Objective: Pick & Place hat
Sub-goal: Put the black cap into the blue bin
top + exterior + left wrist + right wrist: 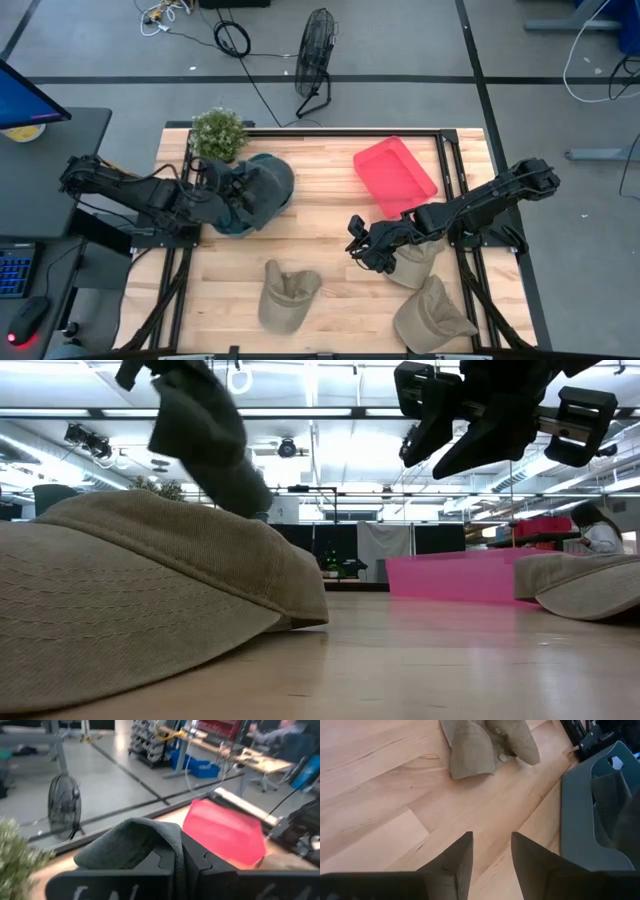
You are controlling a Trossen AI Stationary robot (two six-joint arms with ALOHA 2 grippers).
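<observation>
The floor (420,40) around the tabletop (320,215) was grey and smooth, crossed by dark lines. A black floor fan (314,60) stood on it beyond the far edge, with black cables (232,38) trailing near it. To the left stood a dark desk (45,150) with a blue-lit monitor (25,95), a keyboard (14,272) and a mouse (26,320). A small potted plant (218,133) sat at the far left corner of the wooden surface. In the low view, long ceiling light strips (330,412) ran over an open hall, where a person (600,530) sat far right.
</observation>
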